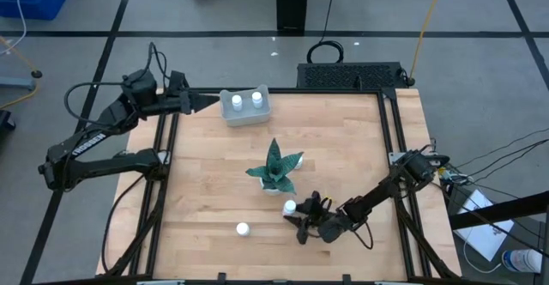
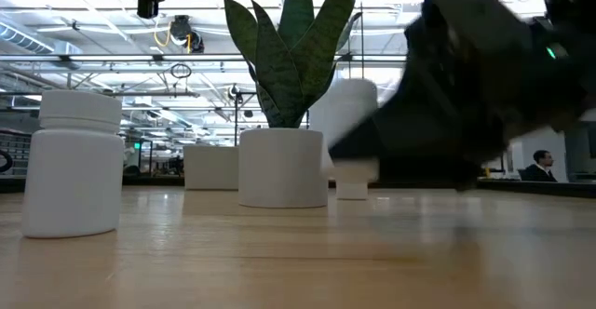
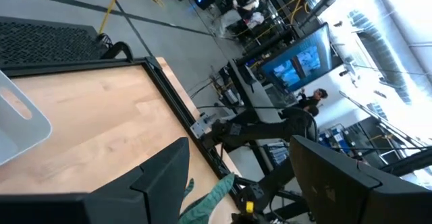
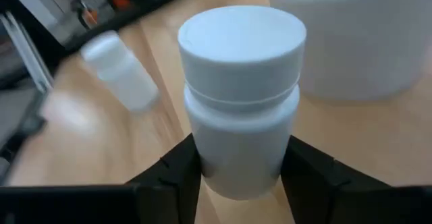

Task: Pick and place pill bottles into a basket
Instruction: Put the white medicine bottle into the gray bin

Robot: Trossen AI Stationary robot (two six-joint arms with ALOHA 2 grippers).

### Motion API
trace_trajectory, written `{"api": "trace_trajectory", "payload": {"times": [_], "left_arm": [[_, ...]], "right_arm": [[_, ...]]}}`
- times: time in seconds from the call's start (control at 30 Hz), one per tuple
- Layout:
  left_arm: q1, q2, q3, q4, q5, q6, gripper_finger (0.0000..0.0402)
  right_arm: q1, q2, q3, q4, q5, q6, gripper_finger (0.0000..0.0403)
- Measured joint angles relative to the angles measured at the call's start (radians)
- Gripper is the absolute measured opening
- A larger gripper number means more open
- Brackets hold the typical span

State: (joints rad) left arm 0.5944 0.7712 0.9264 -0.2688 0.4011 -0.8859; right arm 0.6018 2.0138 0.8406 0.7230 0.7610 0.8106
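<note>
While the plant crowds close, right gripper fingers pinch 1 pill bottle.

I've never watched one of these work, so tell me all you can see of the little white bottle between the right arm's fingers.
The pill bottle is a small white cylinder, plastic by its look, with a wider round cap above a narrow neck seam. It is held upright above the wooden table, beside the plant's white pot. The right gripper has a dark finger pressed against each side.
</note>
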Motion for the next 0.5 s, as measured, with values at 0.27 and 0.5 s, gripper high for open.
{"api": "trace_trajectory", "payload": {"times": [0.27,0.5], "left_arm": [[-0.038,0.002,0.000,0.020,0.123,-0.059,0.0262],[-0.104,0.017,0.000,0.096,0.227,-0.174,0.0262]], "right_arm": [[0.010,-0.160,0.000,-0.002,-0.168,0.131,0.0154],[-0.002,-0.392,0.000,-0.031,-0.424,0.260,0.0154]]}}
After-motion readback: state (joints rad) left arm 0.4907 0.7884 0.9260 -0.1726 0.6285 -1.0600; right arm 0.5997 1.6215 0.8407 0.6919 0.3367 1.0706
